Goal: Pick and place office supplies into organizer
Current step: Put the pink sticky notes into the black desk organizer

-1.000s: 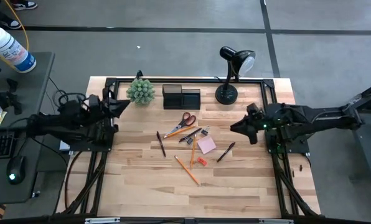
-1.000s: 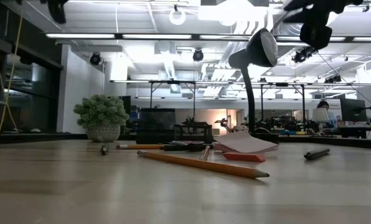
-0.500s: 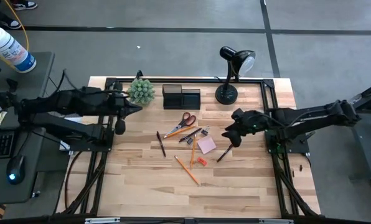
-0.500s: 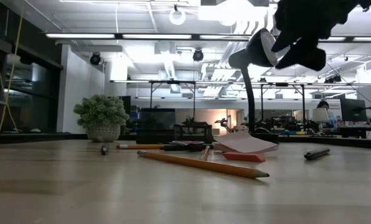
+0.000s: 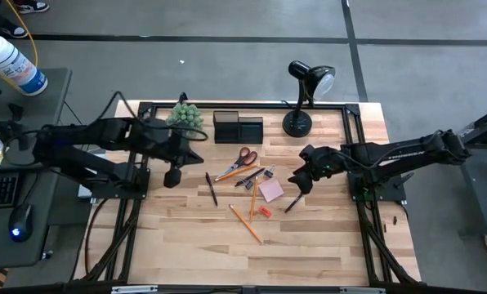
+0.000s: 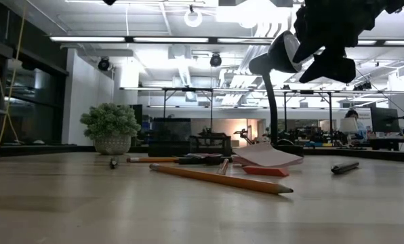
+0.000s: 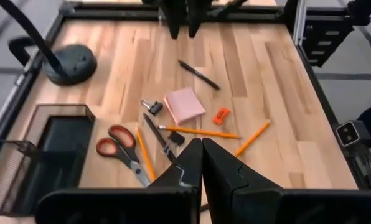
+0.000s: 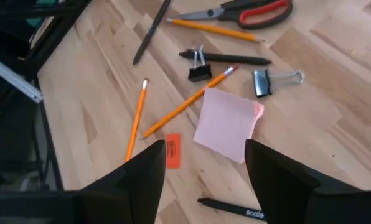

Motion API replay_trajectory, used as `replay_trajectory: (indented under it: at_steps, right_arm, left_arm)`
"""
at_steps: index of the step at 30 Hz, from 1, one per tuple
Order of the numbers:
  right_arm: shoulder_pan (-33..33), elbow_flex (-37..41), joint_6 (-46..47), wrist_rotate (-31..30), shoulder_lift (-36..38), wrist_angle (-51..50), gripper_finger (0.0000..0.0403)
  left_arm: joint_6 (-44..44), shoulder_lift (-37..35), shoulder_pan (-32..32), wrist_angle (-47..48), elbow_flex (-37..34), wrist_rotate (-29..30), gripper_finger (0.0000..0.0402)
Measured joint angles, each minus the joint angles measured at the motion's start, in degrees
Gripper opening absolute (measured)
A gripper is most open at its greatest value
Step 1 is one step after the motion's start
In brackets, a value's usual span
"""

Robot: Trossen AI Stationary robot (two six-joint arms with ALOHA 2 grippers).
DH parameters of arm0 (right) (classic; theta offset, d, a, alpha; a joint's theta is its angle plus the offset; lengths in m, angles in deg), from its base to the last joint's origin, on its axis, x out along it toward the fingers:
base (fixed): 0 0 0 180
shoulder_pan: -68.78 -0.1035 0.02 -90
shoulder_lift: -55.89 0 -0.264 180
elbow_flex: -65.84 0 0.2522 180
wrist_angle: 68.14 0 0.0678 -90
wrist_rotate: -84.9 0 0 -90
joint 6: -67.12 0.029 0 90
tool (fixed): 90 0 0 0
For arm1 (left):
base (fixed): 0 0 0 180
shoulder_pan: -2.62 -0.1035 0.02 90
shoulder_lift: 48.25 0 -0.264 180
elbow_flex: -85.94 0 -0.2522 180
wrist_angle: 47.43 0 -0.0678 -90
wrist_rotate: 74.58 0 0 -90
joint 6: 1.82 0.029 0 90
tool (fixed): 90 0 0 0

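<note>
High view: the table (image 5: 309, 245) carries the supplies in a loose cluster near its middle: scissors (image 5: 239, 161) w/ orange-red handles, pink sticky pad (image 5: 270, 191), small red eraser (image 5: 265, 211), three pencils (image 5: 245, 224), a dark pen (image 5: 212, 188) on the left side and another pen (image 5: 296, 200) on the right. The organizer (image 5: 237, 127) sits at the far edge btwn the plant (image 5: 184, 118) and the lamp (image 5: 302, 96), just behind the cluster's scissors. Right gripper (image 5: 296, 181) hangs just beside the pad and over the right pen's far end, holding nothing. Left gripper (image 5: 173, 175) is above the table's left part, near the left pen. Low view: a long pencil (image 6: 219, 179) lies in front, pad (image 6: 266, 156) and eraser (image 6: 264, 171) behind it, pen (image 6: 344, 167) off to the right; the right arm's dark bulk fills the top right, clear of the tabletop. Left wrist view: left gripper (image 7: 202, 163) has its fingers pressed together, empty; scissors (image 7: 123, 150), pad (image 7: 184, 104), eraser (image 7: 221, 114) and organizer (image 7: 45, 146) all lie beyond. Right wrist view: right gripper (image 8: 204, 158) has fingers spread wide, nothing btwn them; pad (image 8: 228, 122), eraser (image 8: 172, 150), two binder clips (image 8: 276, 79) and the pen (image 8: 232, 208) lie below.
</note>
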Motion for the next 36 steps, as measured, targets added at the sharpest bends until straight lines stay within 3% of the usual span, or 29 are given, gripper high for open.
replay_trajectory:
  at_steps: [6,11,16,24,30,36]
  right_arm:
    - [2.4,0.0,-2.7,2.3,-2.5,-0.4,0.0263]
    - [4.4,0.0,-7.9,5.5,-6.6,-0.4,0.0299]
    - [6.4,0.0,-10.6,9.4,-11.2,0.4,0.0304]
    - [10.0,0.0,-10.8,14.7,-18.5,7.8,0.0304]
    - [11.6,0.0,-12.3,13.5,-23.1,9.1,0.0304]
    - [13.2,0.0,-14.8,15.0,-27.4,11.3,0.0304]
  left_arm:
    - [-6.1,4.0,0.0,0.0,0.0,-0.8,0.0011]
    - [-14.0,6.9,0.0,-0.2,0.0,-0.8,0.0063]
    - [-19.4,9.4,0.1,-1.3,0.0,-3.0,0.0119]
    - [-16.2,13.3,1.4,-0.7,0.0,-6.6,0.0147]
    - [-8.5,15.5,4.3,-0.4,0.0,0.0,0.0147]
    - [-6.5,17.7,4.5,-0.4,0.0,0.4,0.0147]
